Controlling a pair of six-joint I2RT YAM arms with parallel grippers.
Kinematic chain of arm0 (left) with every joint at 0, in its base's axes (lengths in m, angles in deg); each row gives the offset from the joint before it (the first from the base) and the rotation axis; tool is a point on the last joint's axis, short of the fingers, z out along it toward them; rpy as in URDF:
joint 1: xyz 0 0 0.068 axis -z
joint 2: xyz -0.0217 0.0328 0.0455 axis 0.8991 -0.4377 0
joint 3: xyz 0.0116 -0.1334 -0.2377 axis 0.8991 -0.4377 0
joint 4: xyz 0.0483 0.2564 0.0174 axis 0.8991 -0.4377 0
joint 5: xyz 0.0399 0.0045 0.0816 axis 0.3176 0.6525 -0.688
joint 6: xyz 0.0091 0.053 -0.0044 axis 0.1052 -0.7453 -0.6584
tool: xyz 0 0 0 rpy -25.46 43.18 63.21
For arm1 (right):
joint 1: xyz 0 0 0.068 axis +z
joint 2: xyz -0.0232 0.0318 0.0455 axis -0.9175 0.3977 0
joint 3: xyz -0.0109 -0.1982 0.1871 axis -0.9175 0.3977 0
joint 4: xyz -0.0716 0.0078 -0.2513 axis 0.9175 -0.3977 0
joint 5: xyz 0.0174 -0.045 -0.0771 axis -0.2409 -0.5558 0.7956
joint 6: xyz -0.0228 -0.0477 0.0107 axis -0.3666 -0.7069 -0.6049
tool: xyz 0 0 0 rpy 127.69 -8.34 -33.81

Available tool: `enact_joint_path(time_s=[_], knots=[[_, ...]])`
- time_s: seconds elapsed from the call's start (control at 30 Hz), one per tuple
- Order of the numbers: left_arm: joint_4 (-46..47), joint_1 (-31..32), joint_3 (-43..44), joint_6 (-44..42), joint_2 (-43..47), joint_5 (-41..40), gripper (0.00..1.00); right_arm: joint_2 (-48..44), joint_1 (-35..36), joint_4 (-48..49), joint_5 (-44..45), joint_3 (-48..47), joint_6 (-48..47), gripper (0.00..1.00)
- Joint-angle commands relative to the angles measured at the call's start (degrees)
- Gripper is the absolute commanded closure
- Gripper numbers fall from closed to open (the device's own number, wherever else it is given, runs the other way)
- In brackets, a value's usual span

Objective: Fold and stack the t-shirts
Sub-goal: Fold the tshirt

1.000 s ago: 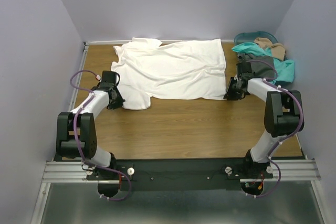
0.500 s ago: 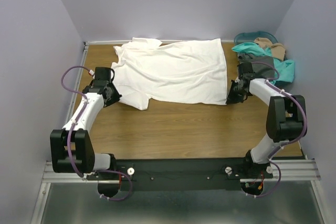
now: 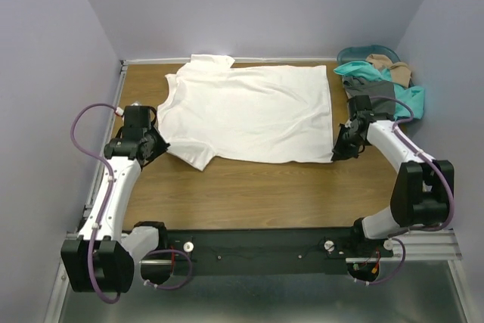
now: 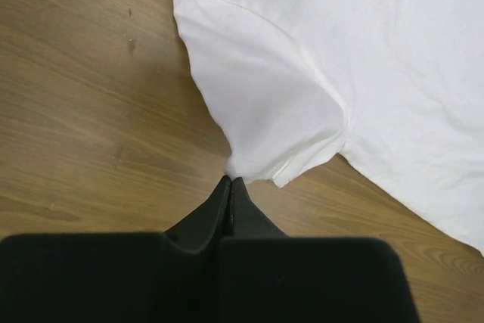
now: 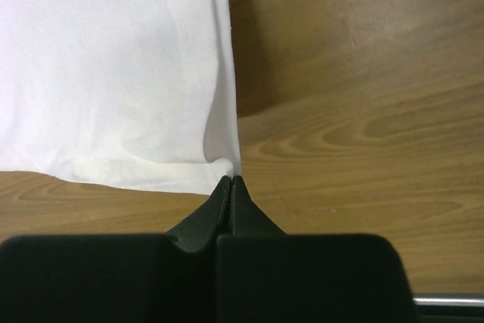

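Observation:
The large white t-shirt (image 3: pixel 249 111) lies spread flat on the wooden table, collar to the left. My left gripper (image 3: pixel 155 144) is shut on the edge of its near sleeve, and the left wrist view shows that sleeve (image 4: pixel 265 104) drawn down into the closed tips (image 4: pixel 229 180). My right gripper (image 3: pixel 339 149) is shut on the near right hem corner; the hem (image 5: pixel 212 111) runs straight into its closed tips (image 5: pixel 231 179). The teal (image 3: pixel 361 72), dark grey (image 3: pixel 380 96) and tan (image 3: pixel 393 69) t-shirts sit crumpled in a heap at the back right.
A round teal basket (image 3: pixel 354 52) stands in the back right corner, behind the heap. Purple walls close in the table on three sides. Bare wood (image 3: pixel 265 187) runs between the shirt and the arm bases.
The right gripper has closed on the hem corner. Both arms have risen, the left one more, the right one also moving nearer, and the white t-shirt has been drawn flatter and wider.

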Motion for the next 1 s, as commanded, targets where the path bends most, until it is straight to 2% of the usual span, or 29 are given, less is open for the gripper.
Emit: enact_joint_path(time_s=[0.0, 0.37, 0.5, 0.8, 0.97], knots=[[-5.26, -0.33, -0.85, 1.17, 3.85, 0.74, 1.00, -3.85, 0.12, -5.65, 1.99, 1.57, 1.30, 1.00], [-14.13, -0.25, -0.77, 3.37, 12.99, 2.06, 1.00, -9.39, 0.46, -11.54, 0.76, 5.26, 2.97, 1.00], [-13.18, -0.33, -0.33, 3.28, 12.74, 2.33, 1.00, -9.49, 0.38, -12.50, 1.10, 4.92, 2.62, 1.00], [-4.92, -0.25, 7.31, 0.21, 0.18, 2.06, 1.00, -0.35, 0.29, -11.10, 2.07, -2.46, 2.45, 1.00], [-1.84, -0.33, 13.11, -1.99, -8.77, 1.88, 1.00, 5.97, 0.29, -10.49, 1.72, -10.53, 2.01, 1.00]])
